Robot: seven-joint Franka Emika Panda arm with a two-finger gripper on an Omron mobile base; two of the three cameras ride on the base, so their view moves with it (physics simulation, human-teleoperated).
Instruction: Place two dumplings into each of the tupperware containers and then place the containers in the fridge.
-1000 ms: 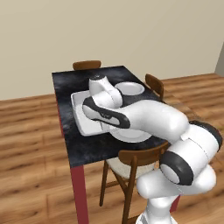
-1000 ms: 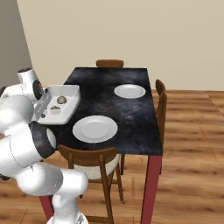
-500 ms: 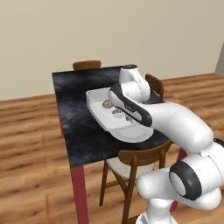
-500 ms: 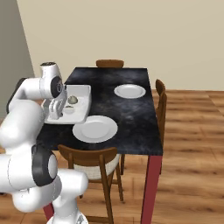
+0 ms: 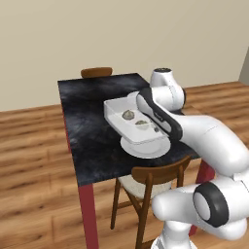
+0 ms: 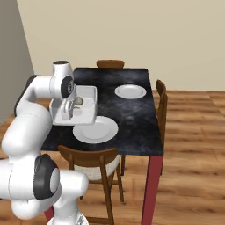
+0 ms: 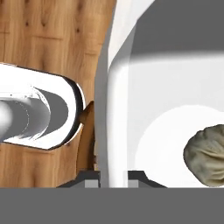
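At the bottom of the hand view the pincer (image 7: 113, 177) is pinched narrow on the rim of the white container (image 7: 175, 109), its two dark tips either side of the wall, with one tan dumpling (image 7: 205, 155) lying inside at the lower right. Beyond the rim, at the left of that view, wooden floor (image 7: 52, 26), a chair back and part of the white robot arm show, so this edge hangs off the tabletop.

In the left base view the container (image 5: 119, 108) sits mid-frame, lifted over the round white plate (image 5: 141, 150), carrying two dumplings (image 5: 128, 115). Half a second ago it was further to the upper left of that frame, and a second ago was already held up above the tabletop (image 5: 87, 121); it has been carried to the right.

So this tray looks filled and on its way to the fridge. A second plate (image 6: 130, 91) lies further back in the right base view.
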